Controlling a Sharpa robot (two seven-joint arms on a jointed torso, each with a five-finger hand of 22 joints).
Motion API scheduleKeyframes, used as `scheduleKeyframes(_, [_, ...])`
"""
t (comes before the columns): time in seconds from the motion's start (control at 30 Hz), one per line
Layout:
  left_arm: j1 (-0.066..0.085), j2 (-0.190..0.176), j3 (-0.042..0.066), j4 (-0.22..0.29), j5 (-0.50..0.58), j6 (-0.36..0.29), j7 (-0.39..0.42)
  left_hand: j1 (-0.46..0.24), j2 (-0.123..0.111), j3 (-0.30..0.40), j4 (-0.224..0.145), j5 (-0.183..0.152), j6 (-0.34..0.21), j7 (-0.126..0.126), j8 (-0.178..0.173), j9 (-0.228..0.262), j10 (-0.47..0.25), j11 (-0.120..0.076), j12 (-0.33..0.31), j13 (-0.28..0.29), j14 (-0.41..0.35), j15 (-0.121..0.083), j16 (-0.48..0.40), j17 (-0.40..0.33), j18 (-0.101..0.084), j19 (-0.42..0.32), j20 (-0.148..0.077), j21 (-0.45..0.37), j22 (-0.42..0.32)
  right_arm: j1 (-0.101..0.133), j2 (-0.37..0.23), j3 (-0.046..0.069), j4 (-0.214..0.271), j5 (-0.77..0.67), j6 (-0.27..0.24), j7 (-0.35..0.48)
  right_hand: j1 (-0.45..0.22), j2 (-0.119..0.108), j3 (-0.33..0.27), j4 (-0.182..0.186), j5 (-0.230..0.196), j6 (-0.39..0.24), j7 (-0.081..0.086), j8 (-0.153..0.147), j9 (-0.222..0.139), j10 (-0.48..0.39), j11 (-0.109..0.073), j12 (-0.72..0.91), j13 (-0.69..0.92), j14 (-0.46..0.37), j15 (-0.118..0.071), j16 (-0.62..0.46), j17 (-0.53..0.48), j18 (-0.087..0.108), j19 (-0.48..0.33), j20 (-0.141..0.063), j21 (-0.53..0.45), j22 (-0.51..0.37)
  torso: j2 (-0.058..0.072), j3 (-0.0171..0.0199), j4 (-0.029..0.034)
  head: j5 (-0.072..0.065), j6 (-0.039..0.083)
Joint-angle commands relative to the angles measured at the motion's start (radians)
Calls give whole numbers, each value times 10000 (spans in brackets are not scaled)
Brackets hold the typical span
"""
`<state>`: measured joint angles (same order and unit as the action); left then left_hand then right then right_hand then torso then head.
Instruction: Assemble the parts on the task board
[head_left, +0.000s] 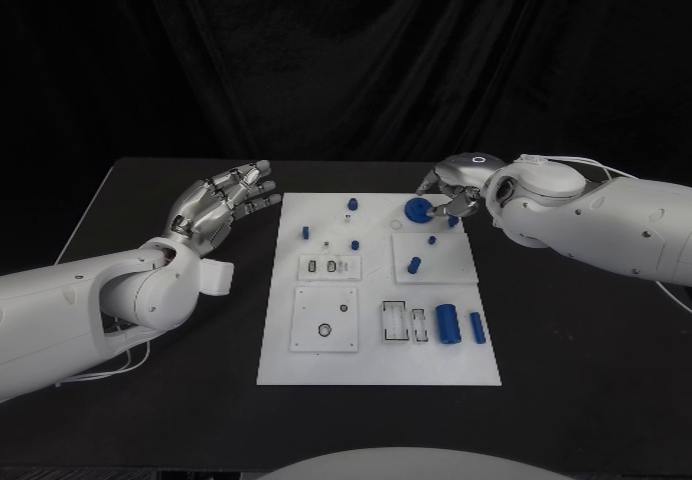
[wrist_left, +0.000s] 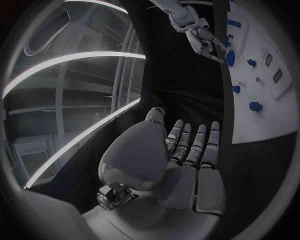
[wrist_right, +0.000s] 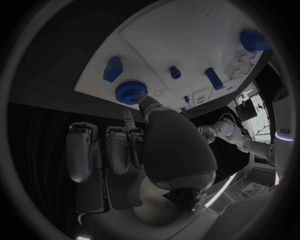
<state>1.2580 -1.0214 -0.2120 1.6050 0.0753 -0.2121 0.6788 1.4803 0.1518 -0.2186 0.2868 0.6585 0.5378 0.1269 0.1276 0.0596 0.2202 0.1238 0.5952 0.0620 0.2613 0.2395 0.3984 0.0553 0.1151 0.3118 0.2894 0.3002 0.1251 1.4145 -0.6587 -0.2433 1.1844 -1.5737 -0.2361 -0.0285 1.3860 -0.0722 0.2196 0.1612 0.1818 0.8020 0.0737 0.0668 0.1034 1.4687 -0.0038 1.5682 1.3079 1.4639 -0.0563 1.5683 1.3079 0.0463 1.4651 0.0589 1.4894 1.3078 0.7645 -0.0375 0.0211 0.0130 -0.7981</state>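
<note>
- Task board (head_left: 378, 370): a flat, matte white rectangular plate lying on the black surface (head_left: 577, 400), between the two arms.
- Right robot hand (head_left: 450, 190), silver and jointed, is at the board's far corner, fingertips at a round blue gear (head_left: 417, 208) with a toothed rim; the right wrist view shows a fingertip (wrist_right: 142, 98) touching the gear (wrist_right: 130, 92) just above the white plate (wrist_right: 187, 40).
- Whether the gear rests on the board or is lifted off it, I cannot tell.
- Just beside that robot hand, on the board's edge, sits a small blue block (head_left: 453, 222).
- Nearer the robot than the right robot hand, a raised white square tile (head_left: 430, 258) carries a small blue peg (head_left: 433, 240) and a short blue cylinder (head_left: 414, 266).
- Well toward the robot from there, two smooth blue cylinders, a thicker one (head_left: 449, 325) and a thinner one (head_left: 477, 328), lie side by side next to narrow rectangular slots (head_left: 395, 322).
- Left robot hand (head_left: 219, 203) is beside the board's far left edge, palm inward, fingers apart and only slightly bent, holding nothing; the left wrist view shows its fingers (wrist_left: 187, 142) laid side by side, straight.
- Between the two robot hands, small blue pegs (head_left: 352, 204) stand upright on the board's far part.
- Toward the robot from the left robot hand, a white square tile (head_left: 325, 319) shows a small oval hole.
</note>
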Motion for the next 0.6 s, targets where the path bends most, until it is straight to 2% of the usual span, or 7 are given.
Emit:
scheduleKeyframes(0.03, [-3,16,8,-9,1,150,753,75,9,62,7,49,16,10,51,-2,12,86,40,10,48,1,35,11,-67,71,28,62,5,-66,55,3,-56,-206,156,-337,-67,-46,-32,-16,-132,-6,-15,25,17,1021,-74,26,2629,1069,-81,24,2629,-130,163,-79,-38,1856,0,7,8,2,-35])
scheduleKeyframes(0.13, [-4,21,8,-14,1,159,748,75,9,62,7,49,16,10,51,-2,12,86,40,10,48,1,35,11,-67,71,28,62,5,-103,111,3,-116,-215,178,-328,-119,-33,-53,3,-197,53,17,58,38,1021,-59,26,2629,1069,-76,24,2629,-129,160,-83,-44,1855,1,9,16,-8,-44])
scheduleKeyframes(0.2, [-4,28,8,-16,1,168,741,75,9,62,7,49,16,10,51,-2,12,86,40,10,48,1,35,11,-67,71,28,62,5,-123,150,4,-157,-219,178,-323,-237,-34,-123,51,-428,136,54,99,74,1021,-29,26,2629,1069,-55,24,2629,-127,153,-73,-59,1853,1,10,23,-9,-49])
scheduleKeyframes(0.33, [-4,36,8,-21,1,191,724,99,5,82,6,67,35,50,71,1,7,74,36,10,51,14,44,10,-78,71,28,61,2,-152,233,4,-241,-222,139,-302,-332,-26,-185,100,-651,210,86,131,109,1021,-1,26,2629,1069,-34,24,2629,-126,151,-57,-69,1854,-4,9,4,2,-66])
scheduleKeyframes(0.6, [-5,29,8,-28,1,230,696,99,5,82,6,67,35,50,71,1,7,74,36,10,51,14,44,10,-78,71,28,61,2,-209,414,5,-430,-224,110,-215,-547,65,-278,248,-735,331,113,178,168,1021,27,26,2629,1069,-8,24,2629,-122,144,-31,-86,1854,-1,4,8,-12,-70])
